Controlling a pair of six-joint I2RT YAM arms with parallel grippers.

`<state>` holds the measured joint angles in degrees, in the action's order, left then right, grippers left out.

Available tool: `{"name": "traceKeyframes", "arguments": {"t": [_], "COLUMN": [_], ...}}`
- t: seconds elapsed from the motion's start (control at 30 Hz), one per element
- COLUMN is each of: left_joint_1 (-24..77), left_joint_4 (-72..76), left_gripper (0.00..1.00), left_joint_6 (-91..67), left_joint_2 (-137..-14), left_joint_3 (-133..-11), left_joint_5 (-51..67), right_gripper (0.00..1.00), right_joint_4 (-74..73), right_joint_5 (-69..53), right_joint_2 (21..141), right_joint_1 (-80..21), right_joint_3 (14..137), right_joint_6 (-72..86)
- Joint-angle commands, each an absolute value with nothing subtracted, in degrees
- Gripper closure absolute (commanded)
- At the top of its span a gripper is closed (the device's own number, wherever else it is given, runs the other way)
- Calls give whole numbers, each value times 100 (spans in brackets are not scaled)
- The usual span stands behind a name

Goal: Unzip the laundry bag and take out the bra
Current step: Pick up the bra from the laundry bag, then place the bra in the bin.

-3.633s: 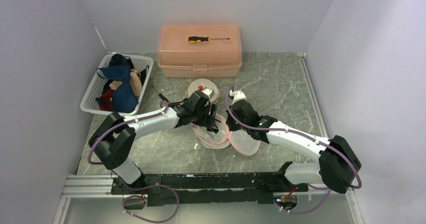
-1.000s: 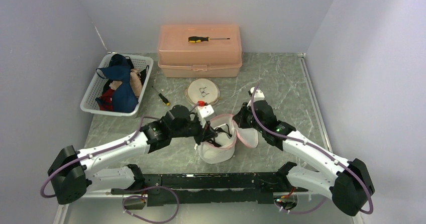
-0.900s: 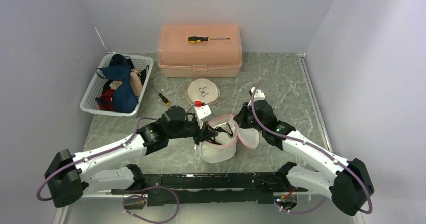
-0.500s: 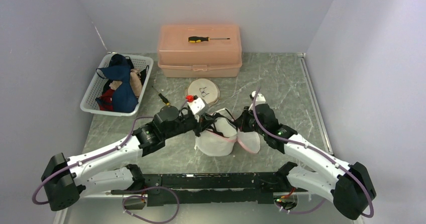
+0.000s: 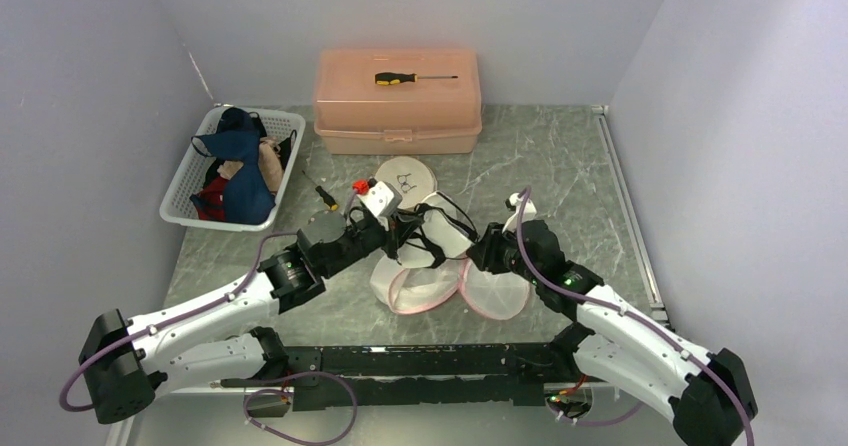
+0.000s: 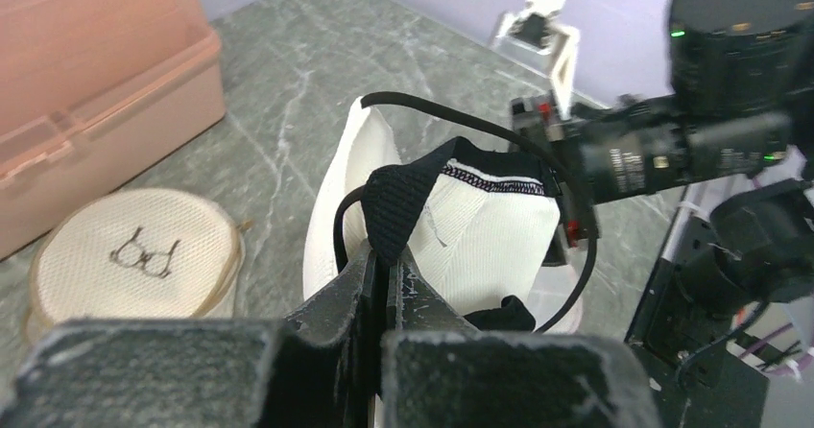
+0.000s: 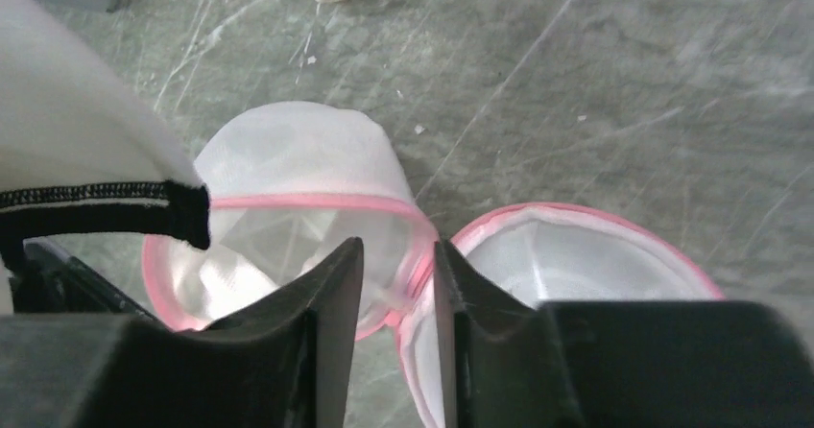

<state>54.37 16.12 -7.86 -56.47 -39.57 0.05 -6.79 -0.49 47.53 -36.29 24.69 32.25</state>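
Nearest to our bases, the laundry bag (image 5: 415, 288) is lying unzipped on the table (image 5: 560, 166), its two pink-rimmed halves falling open side by side like a clam, mouths upward. Our right gripper (image 7: 396, 250) is hovering low over the spot where the two rims meet. Its jaws are standing a little apart with the pink edge showing in the gap, and we are not clamping anything as far as we can tell. We judge it has just let go of the bag after steadying it against the pull from the other arm.

Just beyond, our left gripper (image 6: 384, 255) is pressing its jaws together on a black strap of the bra (image 6: 480, 217). It is holding the bra in the air above the bag's left half, with the white cups hanging and a loose black strap looping out to one side. The bra is looking free of the bag, or very nearly, so we judge the removal is all but done. Pinching the strap rather than a cup is giving us a thin, firm edge to grip.

Farther back, a round mesh pouch (image 5: 405, 178) is resting flat, with a short screwdriver (image 5: 320, 194) lying to its left. At the far left a basket (image 5: 176, 201) is holding a heap of clothes, a likely place for the bra. Against the back wall a pink box (image 5: 398, 116) is sitting closed with a long screwdriver (image 5: 415, 77) on its lid.
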Motion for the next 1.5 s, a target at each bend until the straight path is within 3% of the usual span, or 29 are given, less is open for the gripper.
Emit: {"name": "traceKeyframes", "arguments": {"t": [0.0, 0.13, 0.33, 0.47, 0.7, 1.0, 1.27, 1.47], "left_joint_1": [5458, 5457, 5385, 5008, 3552, 1754, -744, -1659], "left_joint_4": [1257, 522, -735, -1298, -1938, -2325, -1878, -1471], "left_gripper": [97, 97, 97, 97, 97, 97, 97, 97], "left_joint_6": [-1087, -1212, -1316, -1453, -2074, -2909, -4368, -4746], "left_joint_2": [-5470, -5561, -5810, -5918, -6019, -6590, -7107, -7749], "left_joint_3": [-4424, -4914, -5826, -6390, -7205, -8097, -7807, -7752], "left_joint_5": [-731, -1215, -2067, -2192, -1246, -605, 928, 1418], "right_gripper": [54, 36, 26, 26, 26, 28, 29, 30], "right_joint_4": [-766, -1092, -1584, -1788, -1671, -1345, -1093, -1079], "right_joint_5": [218, 327, 567, 822, 881, 414, 21, -202], "right_joint_2": [4406, 4179, 3699, 3214, 2358, 2467, 2418, 2224], "right_joint_1": [-3605, -3605, -3604, -3611, -3607, -3610, -3604, -3608], "right_joint_3": [2619, 2894, 3275, 3444, 3355, 3047, 2758, 2529], "right_joint_6": [3179, 3083, 2961, 2810, 2752, 2919, 3038, 3129]}}
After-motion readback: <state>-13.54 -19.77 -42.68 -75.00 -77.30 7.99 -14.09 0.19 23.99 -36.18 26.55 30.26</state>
